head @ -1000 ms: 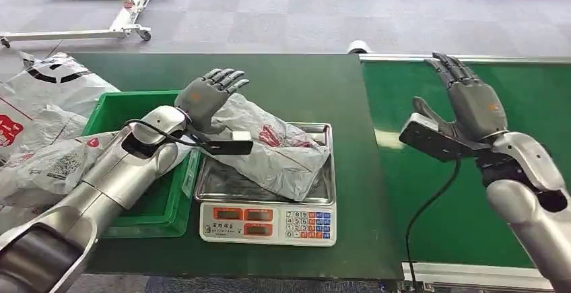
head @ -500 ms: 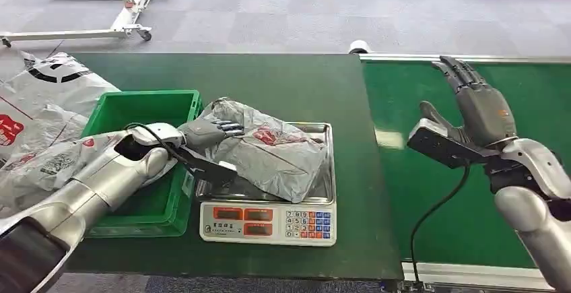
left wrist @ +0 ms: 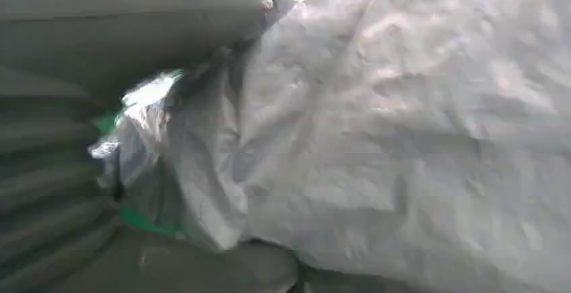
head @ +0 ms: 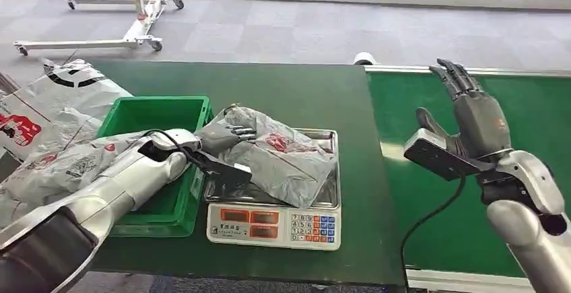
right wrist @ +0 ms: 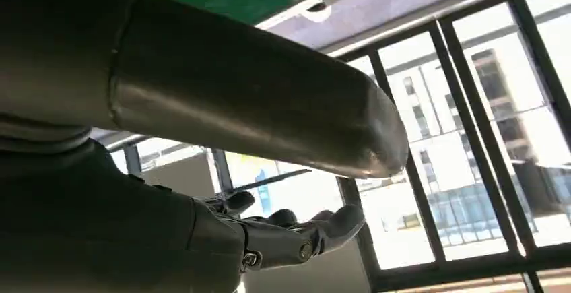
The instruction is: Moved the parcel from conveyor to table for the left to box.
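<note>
Your left hand (head: 225, 135) presses against the grey parcel (head: 283, 158), fingers half hidden; whether they grip it you cannot tell. Your right hand (head: 475, 114) is spread, holding nothing, above the green conveyor (head: 539, 145). The parcel lies on a scale (head: 273, 222) on the green table (head: 289, 91).

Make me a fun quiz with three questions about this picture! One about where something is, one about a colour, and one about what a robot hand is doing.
1. Where is the grey parcel lying?
A. on the scale's tray
B. on the floor
C. on the conveyor

2. What colour is the box beside the scale?
A. red
B. green
C. yellow

3. What is the right hand doing?
A. holding the parcel
B. pressing the scale's buttons
C. held up open over the conveyor, holding nothing

Answers:
1. A, the parcel rests on the metal tray, with the left hand on its edge.
2. B, its walls are bright green.
3. C, its fingers are spread apart, nothing between them.
</note>
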You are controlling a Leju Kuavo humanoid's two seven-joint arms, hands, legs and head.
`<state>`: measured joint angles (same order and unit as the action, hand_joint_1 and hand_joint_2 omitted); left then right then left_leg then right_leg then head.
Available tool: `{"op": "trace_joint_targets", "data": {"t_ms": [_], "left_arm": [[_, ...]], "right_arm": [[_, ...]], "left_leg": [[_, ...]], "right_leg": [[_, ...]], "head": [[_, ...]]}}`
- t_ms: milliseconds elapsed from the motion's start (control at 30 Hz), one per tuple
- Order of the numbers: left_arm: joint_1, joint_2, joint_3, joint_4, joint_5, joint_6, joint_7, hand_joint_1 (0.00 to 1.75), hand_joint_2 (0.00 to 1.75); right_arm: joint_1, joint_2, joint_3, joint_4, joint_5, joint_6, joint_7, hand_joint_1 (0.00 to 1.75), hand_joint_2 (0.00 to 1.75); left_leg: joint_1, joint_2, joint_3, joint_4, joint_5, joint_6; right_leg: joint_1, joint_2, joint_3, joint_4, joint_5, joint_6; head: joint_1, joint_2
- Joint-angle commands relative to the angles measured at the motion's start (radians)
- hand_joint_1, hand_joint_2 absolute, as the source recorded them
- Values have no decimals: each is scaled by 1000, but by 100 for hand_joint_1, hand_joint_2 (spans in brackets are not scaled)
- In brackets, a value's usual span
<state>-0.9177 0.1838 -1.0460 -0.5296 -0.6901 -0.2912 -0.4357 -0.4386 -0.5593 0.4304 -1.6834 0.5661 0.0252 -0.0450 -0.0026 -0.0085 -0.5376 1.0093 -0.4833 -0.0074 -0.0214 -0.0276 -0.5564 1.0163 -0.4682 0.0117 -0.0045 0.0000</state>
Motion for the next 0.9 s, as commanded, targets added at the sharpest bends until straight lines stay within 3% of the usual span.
{"op": "trace_joint_targets", "data": {"t_ms": [33,100,133,400,433,500,533,633,767,800,900], "left_arm": [[204,-96,-48,162,-19,18,1,175,175],[197,-96,-51,159,-30,18,6,175,175],[198,-92,-48,157,-31,25,7,175,175],[146,-90,-42,152,-52,18,11,175,175],[142,-87,-40,147,-54,25,11,175,175],[122,-77,-22,117,-58,68,13,175,175],[116,-75,-17,109,-57,67,13,175,175],[93,-50,13,47,-59,69,20,175,175],[29,0,29,-42,-88,75,42,175,175],[-7,38,42,-108,-90,63,54,175,175],[-62,128,80,-284,-90,5,85,175,175]], "right_arm": [[139,38,-45,-19,0,-18,7,0,0],[156,39,-54,-25,4,-19,3,0,0],[160,40,-55,-23,7,-21,0,0,0],[111,76,-45,-1,18,-12,-6,0,0],[111,74,-45,1,17,-12,-6,0,0],[99,67,-42,10,7,-1,-5,0,0],[101,66,-44,9,7,-1,-5,0,0],[122,63,-61,-2,-14,5,-3,0,0],[142,48,-75,-17,-28,11,-6,0,0],[145,39,-79,-17,-32,15,-6,0,0],[158,41,-97,-20,-38,20,-10,0,0]], "left_leg": [[1,1,-24,6,6,1],[1,1,-16,2,6,1],[1,1,-5,1,4,1],[1,9,-14,-4,3,1],[0,3,-6,3,-4,1],[1,5,-13,2,-1,1],[0,3,-8,4,-4,2],[2,6,-13,0,-1,2],[2,5,-11,-1,1,2],[2,2,-1,4,-5,2],[2,3,-3,6,-4,1]], "right_leg": [[2,3,-23,4,8,-2],[1,3,-18,0,8,-1],[1,2,-12,0,6,-1],[1,11,-16,-6,9,-2],[0,5,-7,2,0,-1],[2,7,-14,0,3,-1],[1,5,-9,2,-1,0],[2,8,-14,-3,4,-1],[3,7,-15,-4,5,-1],[2,4,-8,1,-1,0],[3,5,-11,2,-1,-1]], "head": [[0,0],[0,0],[0,0],[0,0],[0,0],[0,0],[0,0],[0,0],[0,0],[0,0],[0,0]]}}
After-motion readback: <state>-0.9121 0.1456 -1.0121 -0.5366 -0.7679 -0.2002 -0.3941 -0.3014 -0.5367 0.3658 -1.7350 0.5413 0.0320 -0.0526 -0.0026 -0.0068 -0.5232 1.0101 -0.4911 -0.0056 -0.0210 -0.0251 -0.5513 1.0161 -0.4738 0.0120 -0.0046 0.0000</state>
